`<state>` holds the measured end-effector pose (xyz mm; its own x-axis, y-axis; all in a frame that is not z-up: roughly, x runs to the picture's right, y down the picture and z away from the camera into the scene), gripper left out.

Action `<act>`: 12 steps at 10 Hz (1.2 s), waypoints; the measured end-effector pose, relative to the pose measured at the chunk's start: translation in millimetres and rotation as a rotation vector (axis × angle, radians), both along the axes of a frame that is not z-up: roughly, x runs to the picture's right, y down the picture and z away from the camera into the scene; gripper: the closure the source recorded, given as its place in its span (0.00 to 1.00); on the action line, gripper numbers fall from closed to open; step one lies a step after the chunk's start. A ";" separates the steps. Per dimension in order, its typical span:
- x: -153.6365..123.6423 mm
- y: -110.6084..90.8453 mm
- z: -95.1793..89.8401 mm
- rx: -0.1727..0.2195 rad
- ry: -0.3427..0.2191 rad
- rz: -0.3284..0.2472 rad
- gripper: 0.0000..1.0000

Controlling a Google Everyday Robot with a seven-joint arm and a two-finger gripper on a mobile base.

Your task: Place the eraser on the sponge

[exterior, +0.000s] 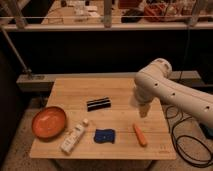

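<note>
Dim, warm light falls from above onto the pale wooden table (120, 95), the brightest patch in the scene. The dark wall (100, 55) behind it and the floor at left sink into shadow. The white robot arm (165, 90) carries a soft sheen. Its gripper (143, 111) hangs over the table's right half, above a faint shadow.
</note>
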<state>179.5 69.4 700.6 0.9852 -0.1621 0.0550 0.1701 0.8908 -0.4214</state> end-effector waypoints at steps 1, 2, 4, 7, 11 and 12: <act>-6.0 -1.7 1.3 0.003 -0.007 -0.012 0.20; -19.4 -4.4 4.0 0.008 -0.020 -0.034 0.20; -33.7 -10.2 7.3 0.019 -0.031 -0.054 0.20; -49.5 -15.7 16.1 0.028 -0.055 -0.100 0.20; -70.5 -21.2 27.0 0.036 -0.080 -0.140 0.20; -72.2 -21.0 30.5 0.035 -0.086 -0.146 0.20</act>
